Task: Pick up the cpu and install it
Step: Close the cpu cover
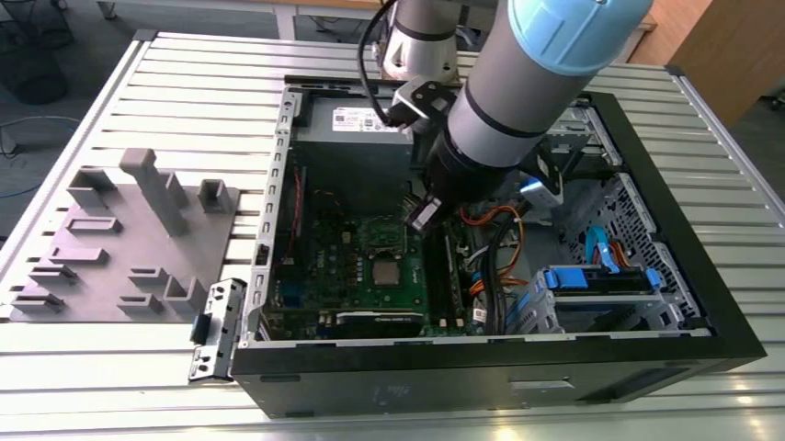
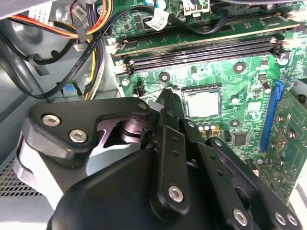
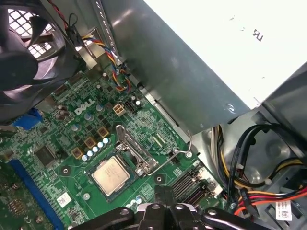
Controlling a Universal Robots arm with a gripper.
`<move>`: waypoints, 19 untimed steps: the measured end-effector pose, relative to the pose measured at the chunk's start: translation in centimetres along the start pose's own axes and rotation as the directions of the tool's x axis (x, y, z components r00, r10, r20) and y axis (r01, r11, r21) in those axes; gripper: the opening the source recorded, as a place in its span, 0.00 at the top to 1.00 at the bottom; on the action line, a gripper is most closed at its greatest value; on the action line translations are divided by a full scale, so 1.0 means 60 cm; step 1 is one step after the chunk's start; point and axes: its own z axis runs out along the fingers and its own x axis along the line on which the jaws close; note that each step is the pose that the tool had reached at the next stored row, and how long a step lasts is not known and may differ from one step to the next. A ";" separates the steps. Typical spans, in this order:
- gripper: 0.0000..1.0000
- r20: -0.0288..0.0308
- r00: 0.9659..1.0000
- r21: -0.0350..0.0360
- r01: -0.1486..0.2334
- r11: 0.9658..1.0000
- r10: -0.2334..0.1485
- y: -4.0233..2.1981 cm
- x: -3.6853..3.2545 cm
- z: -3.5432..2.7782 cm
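- The cpu (image 3: 111, 175) is sitting flat in its socket on the green motherboard (image 3: 72, 143), silvery top facing up; in the second wrist view it (image 2: 202, 104) is showing as a pale square just beyond the fingertips.
- The socket's silver retention frame (image 3: 136, 151) is standing tilted open just beside the cpu, with its thin wire lever (image 3: 184, 143) sticking up nearby.
- The hand (image 2: 168, 98) is hovering over the motherboard near the socket, holding nothing; its black fingers (image 2: 169, 103) are appearing pressed close together, clenched and empty.
- In the exterior view the hand (image 1: 421, 213) is hanging inside the open computer case (image 1: 491, 367), above the board, with the cpu (image 1: 388, 272) lying apart from it and closer to the case's near wall.
- The case is lying on its side on the slatted metal tabletop (image 1: 184, 64), taking up the middle and the side at the exterior view's right.
- A grey moulded fixture tray (image 1: 123, 239) is resting on the tabletop toward the edge at the exterior view's left, beside the case.
- Two long memory slots (image 2: 201, 48) are running across the board beyond the socket.
- A black fan (image 3: 24, 52) is sitting at the board's edge, and a bundle of coloured cables (image 2: 91, 24) is draping inside the case.
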 end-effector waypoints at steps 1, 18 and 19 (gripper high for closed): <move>0.89 0.000 1.000 0.000 0.000 1.000 0.000 -0.001 -0.001 -0.001; 0.89 0.002 1.000 -0.003 0.003 1.000 -0.003 0.007 -0.016 0.000; 0.89 0.002 1.000 -0.003 0.003 1.000 -0.003 0.008 -0.017 0.001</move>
